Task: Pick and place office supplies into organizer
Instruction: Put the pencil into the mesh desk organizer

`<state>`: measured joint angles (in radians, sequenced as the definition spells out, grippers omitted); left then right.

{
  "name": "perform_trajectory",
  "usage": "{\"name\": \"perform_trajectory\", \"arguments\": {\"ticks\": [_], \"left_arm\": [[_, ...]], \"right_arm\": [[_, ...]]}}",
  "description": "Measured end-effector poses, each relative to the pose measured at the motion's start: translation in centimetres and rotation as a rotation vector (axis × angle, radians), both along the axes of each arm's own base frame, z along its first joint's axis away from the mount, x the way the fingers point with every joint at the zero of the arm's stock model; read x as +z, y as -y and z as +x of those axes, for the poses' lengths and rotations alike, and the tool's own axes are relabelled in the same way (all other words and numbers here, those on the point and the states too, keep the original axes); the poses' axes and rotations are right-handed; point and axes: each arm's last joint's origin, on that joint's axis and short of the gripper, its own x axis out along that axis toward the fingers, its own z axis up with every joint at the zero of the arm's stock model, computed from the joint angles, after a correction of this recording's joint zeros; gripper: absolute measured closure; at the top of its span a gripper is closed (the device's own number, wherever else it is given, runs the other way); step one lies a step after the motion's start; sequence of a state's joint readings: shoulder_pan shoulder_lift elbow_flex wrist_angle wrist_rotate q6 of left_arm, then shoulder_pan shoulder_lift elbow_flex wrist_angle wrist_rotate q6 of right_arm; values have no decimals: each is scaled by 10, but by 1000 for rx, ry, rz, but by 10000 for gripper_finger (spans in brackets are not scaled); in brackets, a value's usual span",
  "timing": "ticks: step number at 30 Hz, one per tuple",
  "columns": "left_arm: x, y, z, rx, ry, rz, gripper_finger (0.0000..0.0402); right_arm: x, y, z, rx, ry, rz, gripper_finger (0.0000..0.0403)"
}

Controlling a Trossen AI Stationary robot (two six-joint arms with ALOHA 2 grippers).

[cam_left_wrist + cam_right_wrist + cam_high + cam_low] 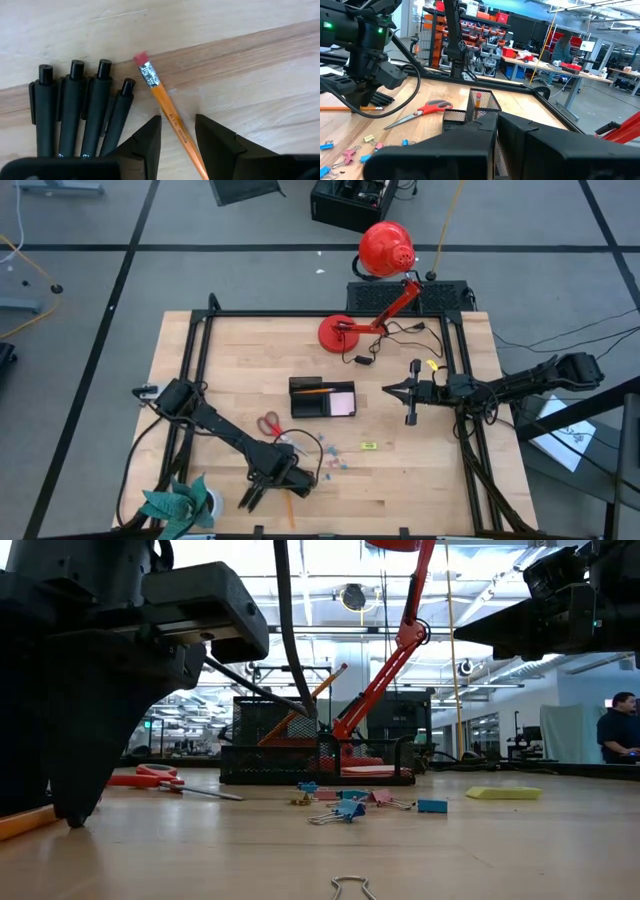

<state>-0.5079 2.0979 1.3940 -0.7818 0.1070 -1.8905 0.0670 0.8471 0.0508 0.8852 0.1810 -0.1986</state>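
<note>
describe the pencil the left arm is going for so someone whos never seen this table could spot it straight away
Start at the teal plant on the table's near left corner; the left gripper stands open just beside it. The orange pencil lies flat on the wood between its fingers. Beside it lie four black pens, but it alone is orange and thin, with a pink eraser in a metal band.
</note>
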Motion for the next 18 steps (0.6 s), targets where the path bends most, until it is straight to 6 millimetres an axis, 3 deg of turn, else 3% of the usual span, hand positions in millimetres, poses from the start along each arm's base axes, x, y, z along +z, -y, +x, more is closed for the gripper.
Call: {"name": "perform_trajectory", "arguments": {"ticks": [7, 18], "left_arm": [[0, 3, -2, -20, 5, 9, 285], [0, 3, -3, -104, 10, 14, 377]], "right_arm": [[0, 0, 0, 1, 0, 2, 394], [0, 0, 0, 2, 0, 3, 394]]}}
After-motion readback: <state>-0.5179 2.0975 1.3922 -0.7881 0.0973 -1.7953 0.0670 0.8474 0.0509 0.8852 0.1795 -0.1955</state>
